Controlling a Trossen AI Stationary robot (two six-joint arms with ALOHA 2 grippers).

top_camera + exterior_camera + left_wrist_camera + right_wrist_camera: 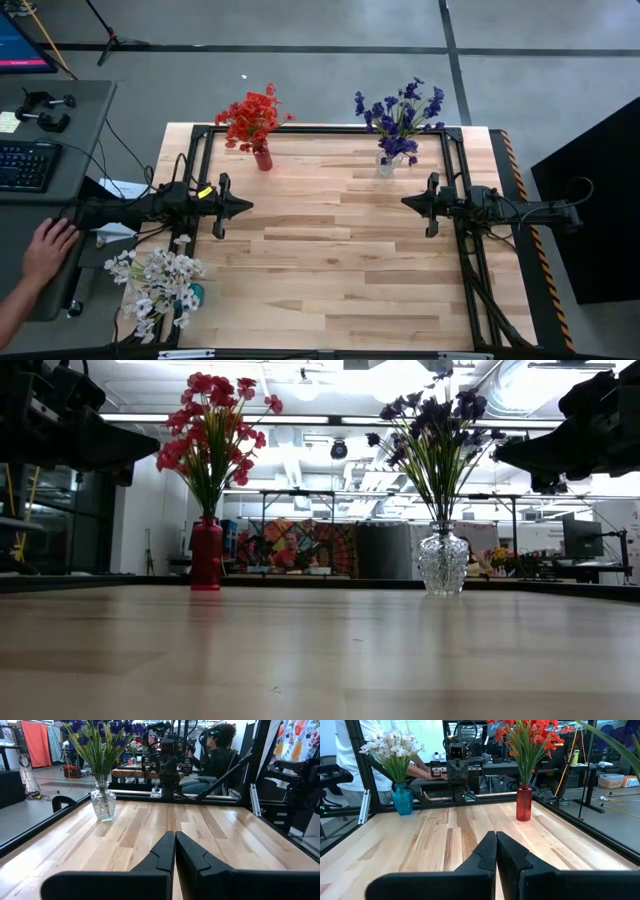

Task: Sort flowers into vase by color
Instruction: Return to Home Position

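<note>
The red flowers (252, 118) stood in a red vase (263, 158) and the purple flowers (400, 115) in a glass vase (386, 165), both along the table's (330, 260) far edge. The white flowers (155, 285) filled a blue vase (195, 295) at its near left corner. The left gripper (240, 206) and right gripper (408, 203) faced each other across the wood, fingers pressed together on nothing. A person's hand (50, 248) rested behind the left arm.

Open tabletop (330, 260) centre, red vase (263, 158) and glass vase (386, 166) at far edge, blue vase (402, 802) near-left
</note>
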